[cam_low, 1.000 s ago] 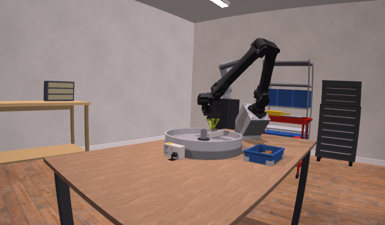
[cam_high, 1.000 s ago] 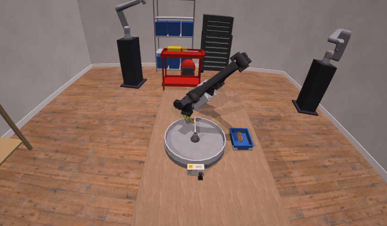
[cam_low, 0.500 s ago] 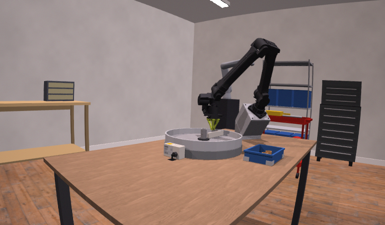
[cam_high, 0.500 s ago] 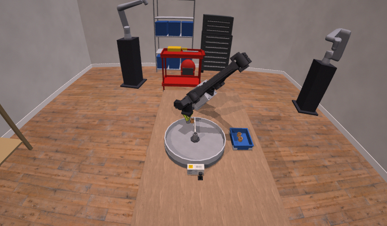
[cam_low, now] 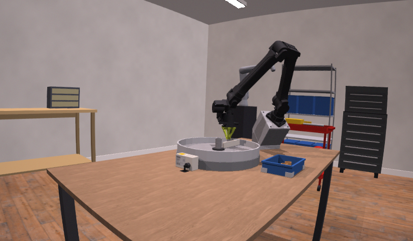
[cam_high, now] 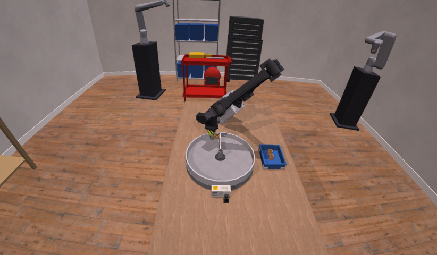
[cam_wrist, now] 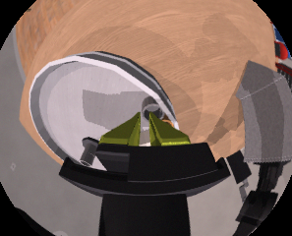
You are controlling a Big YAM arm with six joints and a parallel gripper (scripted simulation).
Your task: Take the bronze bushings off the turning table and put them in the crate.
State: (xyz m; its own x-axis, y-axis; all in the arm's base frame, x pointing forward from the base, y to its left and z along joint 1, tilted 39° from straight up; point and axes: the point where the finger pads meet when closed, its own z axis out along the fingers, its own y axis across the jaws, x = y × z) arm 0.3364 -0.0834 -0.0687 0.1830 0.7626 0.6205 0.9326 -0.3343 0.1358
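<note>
The round grey turning table (cam_high: 204,166) (cam_low: 229,158) (cam_wrist: 62,108) holds a steel bushing (cam_high: 211,137) (cam_wrist: 151,107) near its rim at the arm's side. A bronze bushing (cam_high: 217,136) (cam_wrist: 168,123) stands right beside it, partly hidden by a finger in the wrist view. My gripper (cam_high: 211,134) (cam_low: 228,139) (cam_wrist: 145,115) is nearly closed with nothing between its yellow fingers. Its tips are at the steel bushing, seemingly just above it; whether they touch is unclear. The blue crate (cam_high: 274,166) (cam_low: 276,169) holds two bronze bushings, one behind (cam_high: 270,151) and one in front (cam_high: 271,156).
A hub post (cam_high: 220,153) (cam_low: 218,142) (cam_wrist: 87,151) rises at the turning table's centre. A pale bar (cam_high: 219,142) (cam_low: 231,143) runs from it to the rim, beside the bronze bushing. A raised wall rings the turning table. A white box (cam_high: 220,191) (cam_low: 186,161) stands before it.
</note>
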